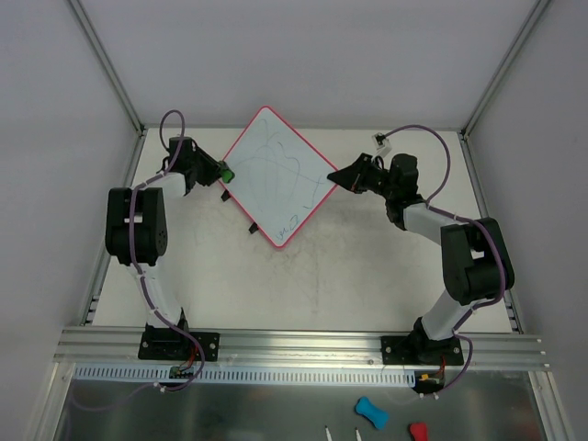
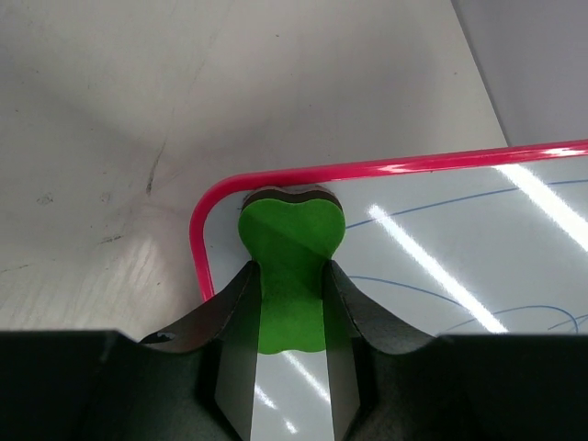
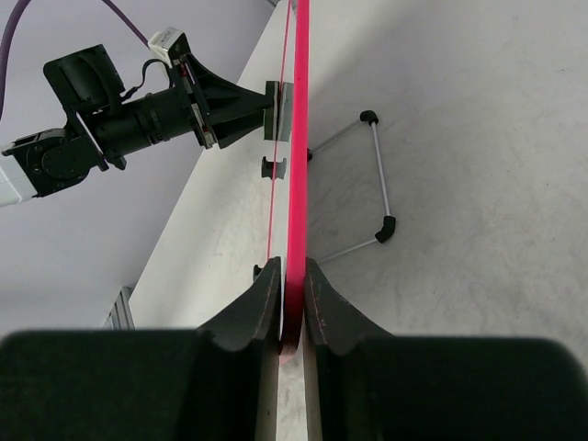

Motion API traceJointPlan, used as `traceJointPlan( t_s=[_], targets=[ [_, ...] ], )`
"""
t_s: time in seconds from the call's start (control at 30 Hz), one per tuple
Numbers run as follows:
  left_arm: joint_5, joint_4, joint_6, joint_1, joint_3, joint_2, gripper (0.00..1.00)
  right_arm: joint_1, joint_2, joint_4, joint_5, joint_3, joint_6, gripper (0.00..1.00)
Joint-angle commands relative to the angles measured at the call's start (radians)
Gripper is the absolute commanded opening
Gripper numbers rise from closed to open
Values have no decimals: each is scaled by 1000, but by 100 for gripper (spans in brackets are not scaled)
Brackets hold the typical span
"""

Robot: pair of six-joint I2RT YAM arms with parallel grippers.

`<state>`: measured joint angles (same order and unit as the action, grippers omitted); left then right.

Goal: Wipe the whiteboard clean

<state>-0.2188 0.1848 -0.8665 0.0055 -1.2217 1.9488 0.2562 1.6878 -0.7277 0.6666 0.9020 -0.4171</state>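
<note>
The tabletop (image 1: 367,276) is white and lightly scuffed. Pale grey walls (image 1: 322,55) close it in on three sides, and an aluminium rail (image 1: 303,342) runs along the near edge. On the metal shelf nearer than the rail lie a blue bone-shaped piece (image 1: 370,412) and a red piece (image 1: 418,432).

The whiteboard (image 1: 276,175) sits toward the far middle, turned corner-on like a diamond. It is square and white-faced with a thin red-pink rim and rounded corners. Two small black clips (image 1: 252,228) sit on its near-left edge, and a wire stand (image 3: 378,175) shows behind it. Faint blue pen strokes cross the face, with a few marks near the near corner, none of them legible.

The left claw (image 1: 220,172) is pinched tight on a green eraser (image 2: 289,243), whose head is pressed on the board's left corner. The right claw (image 3: 292,276) is clamped on the rim at the right corner.
</note>
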Motion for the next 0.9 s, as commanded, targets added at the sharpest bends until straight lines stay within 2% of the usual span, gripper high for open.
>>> traceJointPlan(
  t_s=[0.0,0.47,0.87],
  targets=[
    [4,-11,-12,-29,-62,48,0,20,-17,31,5,25,72,0],
    [-33,-68,-17,-99,-234,144,0,32,-16,79,4,43,109,0],
    [-82,-114,-22,-220,-513,286,0,37,-10,80,18,48,120,0]
  ],
)
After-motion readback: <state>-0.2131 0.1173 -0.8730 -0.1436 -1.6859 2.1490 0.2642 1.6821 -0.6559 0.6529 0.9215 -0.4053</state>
